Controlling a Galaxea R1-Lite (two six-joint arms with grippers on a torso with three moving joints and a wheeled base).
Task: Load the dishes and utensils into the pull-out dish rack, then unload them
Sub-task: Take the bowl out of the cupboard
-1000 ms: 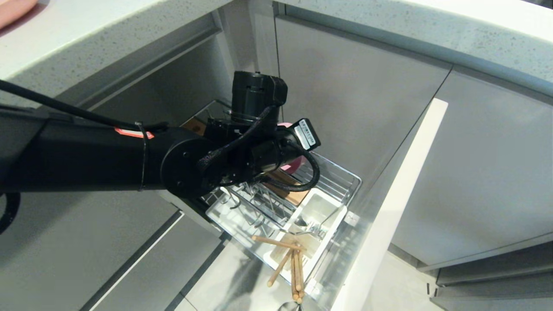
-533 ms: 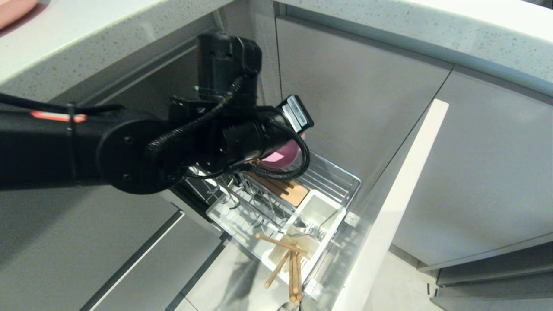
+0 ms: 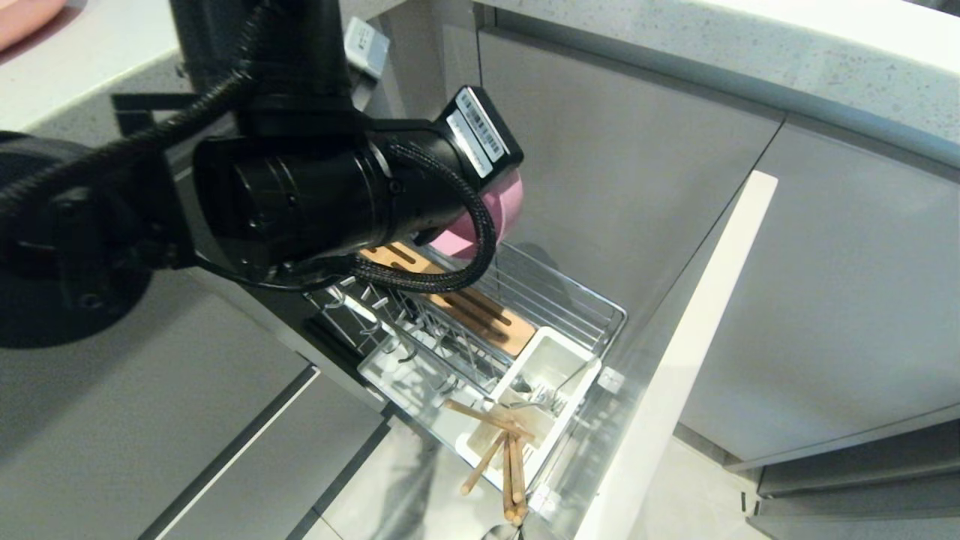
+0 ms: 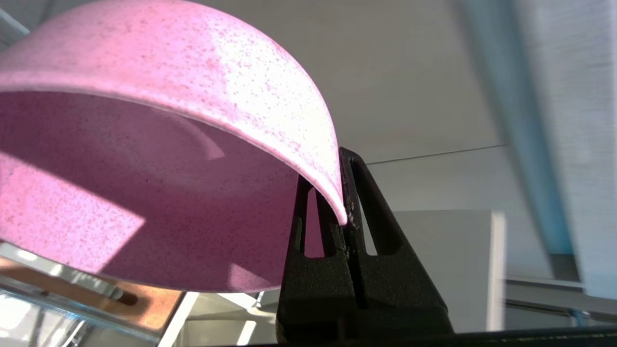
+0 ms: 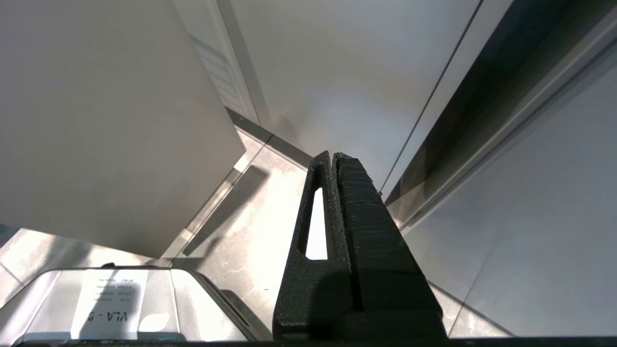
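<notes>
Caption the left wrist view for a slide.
Left gripper clamps the rim of the pink bowl, held above the pull-out dish rack.

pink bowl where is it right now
The pink bowl is in the left hand, pinched by its rim, held above the wooden strip of the pulled-out dish rack.

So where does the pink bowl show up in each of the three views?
Head view: pink bowl peeks out behind the left arm's wrist, above the pull-out dish rack.
Left wrist view: bowl fills the upper left, rim pinched in the left gripper.
Right wrist view: not in it.
Shared landmark: the slotted wood strip, in head and left wrist views.
</notes>
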